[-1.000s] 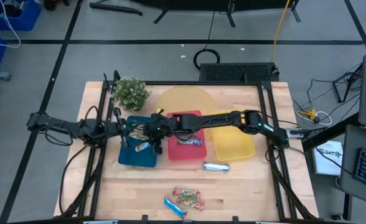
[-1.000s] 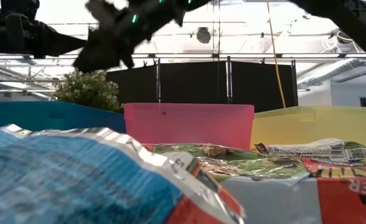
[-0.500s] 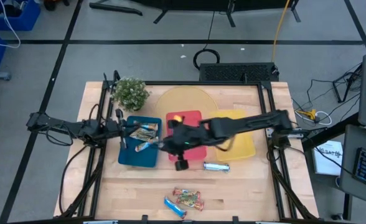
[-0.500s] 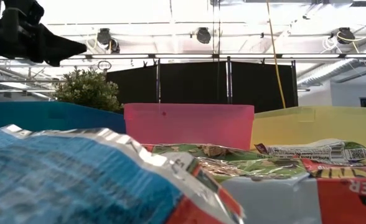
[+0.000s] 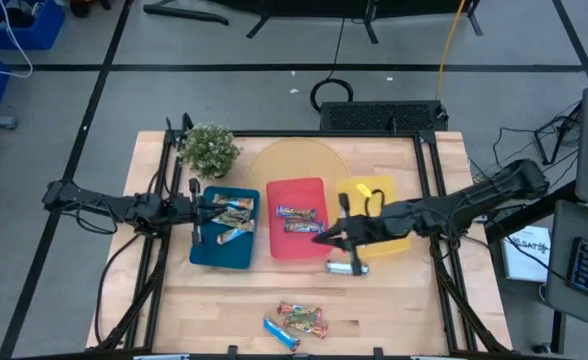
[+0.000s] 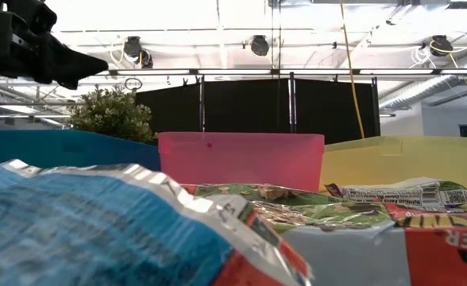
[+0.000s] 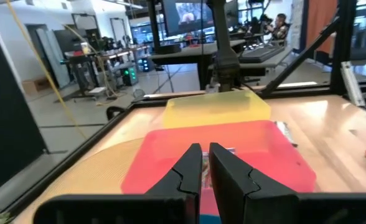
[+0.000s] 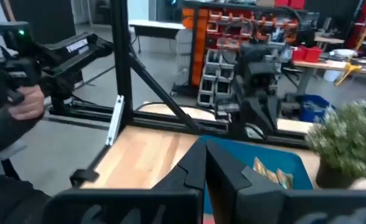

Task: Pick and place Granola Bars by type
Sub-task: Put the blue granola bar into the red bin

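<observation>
Granola bars lie in three places. Several are in the blue tray point(image 5: 224, 228), two in the red tray point(image 5: 297, 232), and several are loose near the table's front edge point(image 5: 299, 320). One silver bar point(image 5: 346, 267) lies on the wood before the yellow tray point(image 5: 374, 215). My right gripper point(image 5: 321, 238) hovers shut over the red tray's right edge and holds nothing point(image 8: 205, 163). My left gripper point(image 5: 196, 218) hangs over the blue tray's left edge. Its fingers are together and hold nothing point(image 7: 205, 163).
A potted plant point(image 5: 211, 148) stands behind the blue tray. A round yellow board point(image 5: 294, 162) lies behind the red tray. In the low view the loose bars point(image 6: 281, 202) fill the foreground. A person's hand point(image 8: 21, 102) shows beyond the table's front edge.
My right arm has swung from above the blue tray toward the table's right, across the red tray, and now stands at that tray's right edge. A bar now shows in the blue tray's far part, where that gripper stood.
</observation>
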`<state>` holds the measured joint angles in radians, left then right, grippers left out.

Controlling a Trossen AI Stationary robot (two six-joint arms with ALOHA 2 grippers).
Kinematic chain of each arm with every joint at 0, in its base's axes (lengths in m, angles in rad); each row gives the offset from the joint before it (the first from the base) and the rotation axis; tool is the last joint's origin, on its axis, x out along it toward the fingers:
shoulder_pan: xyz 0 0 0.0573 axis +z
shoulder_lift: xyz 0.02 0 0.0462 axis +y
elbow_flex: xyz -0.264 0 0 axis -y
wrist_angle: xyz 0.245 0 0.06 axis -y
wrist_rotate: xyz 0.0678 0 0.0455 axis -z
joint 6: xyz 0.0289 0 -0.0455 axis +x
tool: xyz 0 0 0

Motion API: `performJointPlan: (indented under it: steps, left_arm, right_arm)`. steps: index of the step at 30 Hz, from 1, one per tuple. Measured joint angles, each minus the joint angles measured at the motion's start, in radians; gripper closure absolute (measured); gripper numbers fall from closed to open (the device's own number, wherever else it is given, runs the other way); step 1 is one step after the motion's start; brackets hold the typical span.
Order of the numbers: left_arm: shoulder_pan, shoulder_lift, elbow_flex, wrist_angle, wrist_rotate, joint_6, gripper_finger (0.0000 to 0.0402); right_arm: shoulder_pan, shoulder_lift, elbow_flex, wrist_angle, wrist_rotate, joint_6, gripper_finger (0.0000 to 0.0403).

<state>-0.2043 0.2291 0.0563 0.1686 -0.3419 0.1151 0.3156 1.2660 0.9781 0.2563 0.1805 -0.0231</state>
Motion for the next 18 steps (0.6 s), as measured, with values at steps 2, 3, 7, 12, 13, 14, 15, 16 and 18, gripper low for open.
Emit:
performJointPlan:
  steps: [2,3,7,12,13,14,15,16,18]
  left_arm:
    - [0.000,0.000,0.000,-0.001,-0.011,0.003,0.0362]
    - [0.000,0.000,0.000,-0.001,-0.014,0.002,0.0362]
    - [0.000,0.000,0.000,0.002,-0.008,0.009,0.0362]
    - [0.000,0.000,0.000,0.035,0.028,0.096,0.0362]
    - [0.000,0.000,0.000,0.042,0.028,0.110,0.0362]
    - [0.000,0.000,0.000,0.044,0.028,0.123,0.0362]
    - [0.000,0.000,0.000,0.045,0.028,0.140,0.0362]
    - [0.000,0.000,0.000,0.045,0.028,0.156,0.0362]
    - [0.000,0.000,0.000,0.044,0.028,0.182,0.0362]
  right_arm:
    - [-0.005,-0.039,-0.114,0.088,0.005,0.011,0.0402]
    - [-0.009,-0.056,-0.163,0.121,0.006,0.011,0.0403]
    - [-0.023,-0.124,-0.297,0.195,0.003,0.005,0.0403]
    - [-0.028,-0.190,-0.434,0.311,-0.025,-0.068,0.0403]
    - [-0.034,-0.209,-0.453,0.344,-0.025,-0.069,0.0403]
    - [-0.042,-0.230,-0.468,0.359,-0.023,-0.069,0.0403]
    - [-0.050,-0.251,-0.482,0.361,-0.022,-0.069,0.0403]
    - [-0.058,-0.267,-0.494,0.350,-0.020,-0.071,0.0403]
    - [-0.069,-0.289,-0.523,0.333,-0.020,-0.091,0.0403]
